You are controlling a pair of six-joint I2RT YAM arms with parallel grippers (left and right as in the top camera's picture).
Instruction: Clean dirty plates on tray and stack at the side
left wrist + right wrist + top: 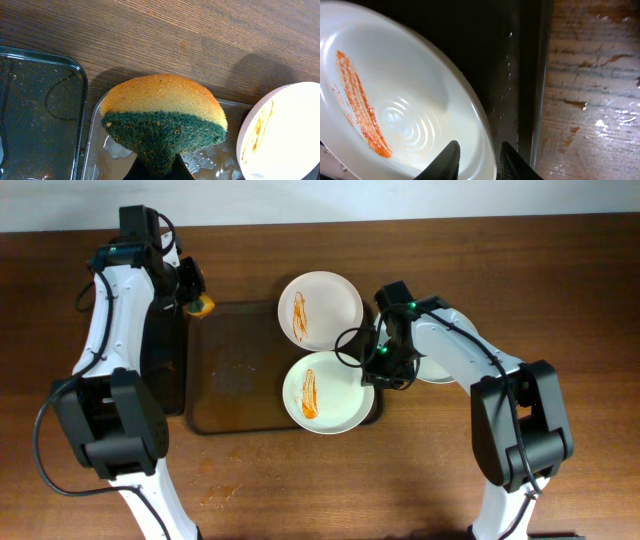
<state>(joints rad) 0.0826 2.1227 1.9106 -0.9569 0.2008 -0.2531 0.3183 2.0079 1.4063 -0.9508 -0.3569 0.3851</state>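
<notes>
Brown wooden counter [300,500], pale wall [400,195] behind. One brown tray [235,380] carries two streaked plates, far plate [325,305] and near plate [330,405]; a third plate [440,374] lies beside. Left claw [197,298] clenches one sponge [204,306]; right claw [480,156] straddles the near plate's rim, grip unclear.

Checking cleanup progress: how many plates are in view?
3. One streaked plate overhangs the tray's far edge, a second plate sits at its near-right corner, and a third plate lies on the table, mostly hidden under the right arm.
</notes>
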